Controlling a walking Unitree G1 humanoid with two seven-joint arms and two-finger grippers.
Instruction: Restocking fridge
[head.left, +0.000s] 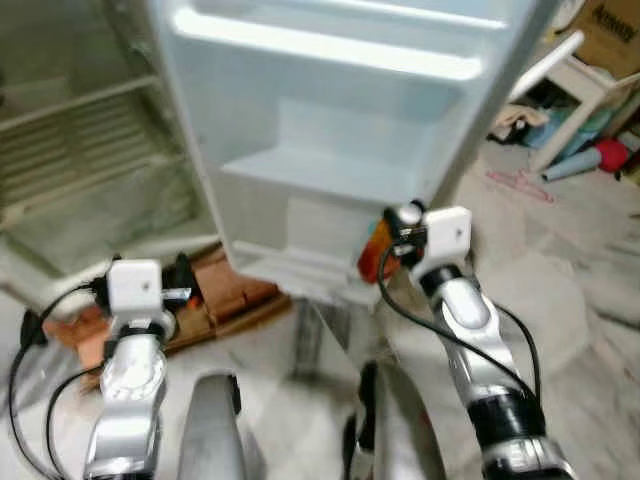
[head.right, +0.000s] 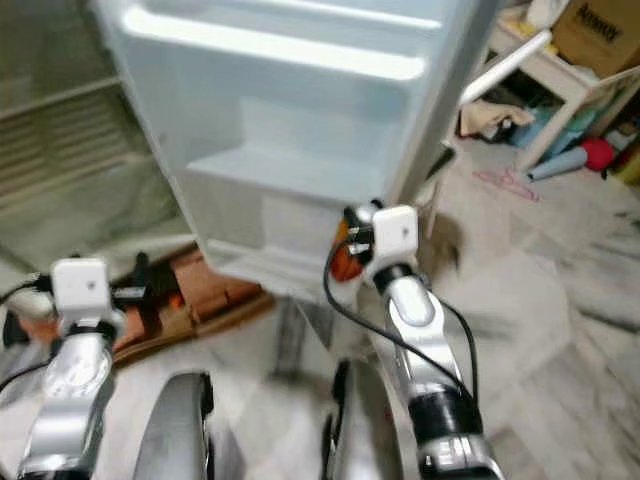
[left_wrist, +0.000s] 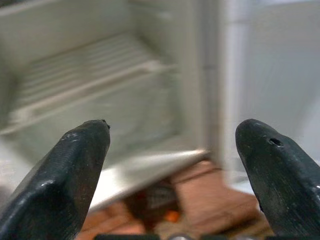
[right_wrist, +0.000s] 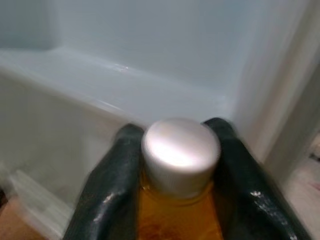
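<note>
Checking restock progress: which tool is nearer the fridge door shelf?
Right. The right tool holds the orange bottle beside the door shelf; the left tool hangs lower, by the fridge's base.

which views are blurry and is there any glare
Left eye view: soft motion blur throughout, and glare along the bright upper shelf rim of the fridge door. Left wrist view: the fridge shelves are smeared behind the open left gripper. Right wrist view: the door is hazy, and there's a highlight on the bottle cap held by the right gripper.

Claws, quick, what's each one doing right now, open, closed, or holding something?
Left claw: open, nothing between its fingers, facing the fridge interior.
Right claw: closed on an orange bottle with a silver cap, at the fridge door shelf.
</note>
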